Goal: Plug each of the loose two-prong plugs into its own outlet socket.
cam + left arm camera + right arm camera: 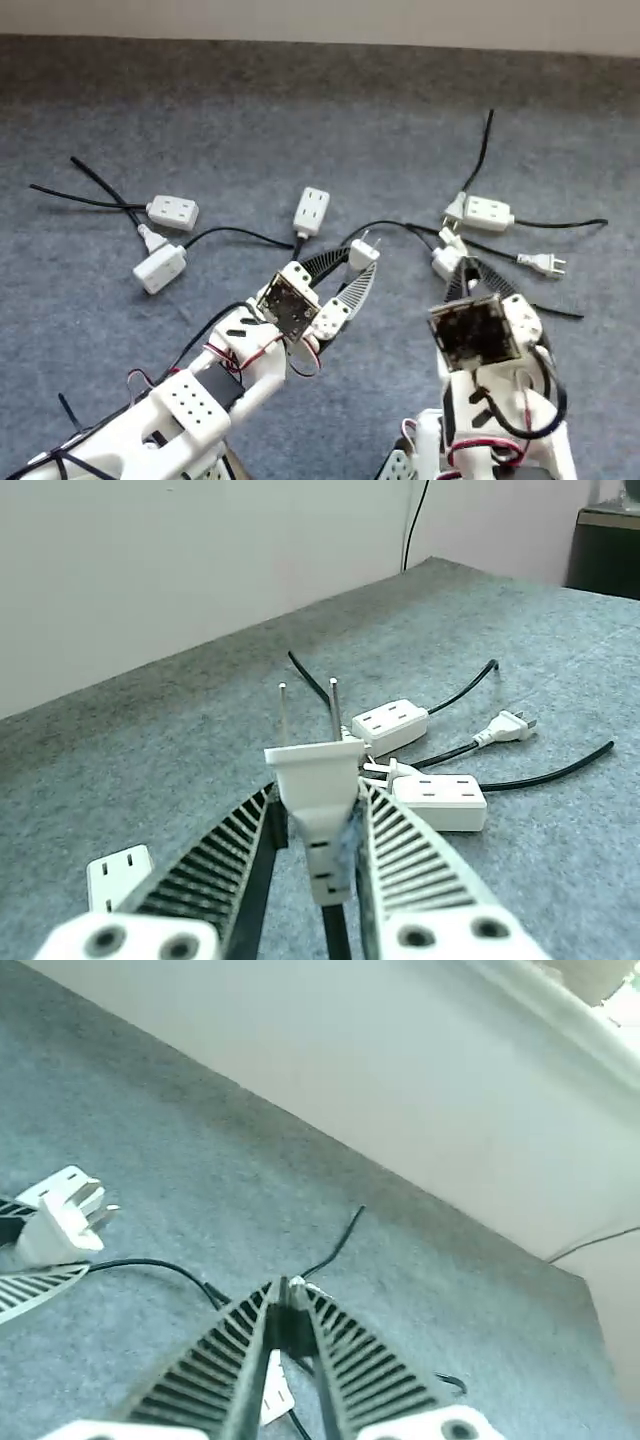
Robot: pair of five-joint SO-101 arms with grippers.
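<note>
My left gripper [358, 264] is shut on a white two-prong plug [363, 250], held off the carpet with its prongs [307, 712] pointing away from me. Its black cord runs back between the fingers. My right gripper [468, 268] is shut on nothing, with a white piece [272, 1390] just beneath. A white outlet socket [446, 263] lies right beside those fingertips, a plug [452, 240] at its end. Another socket [488, 212] lies farther back, and a loose plug [541, 263] lies to the right.
A white socket [312, 210] lies just beyond the held plug. Two more sockets [173, 211] [160, 267] and a plug [150, 238] lie at the left among black cords. Grey carpet [330, 120] runs to a pale wall behind.
</note>
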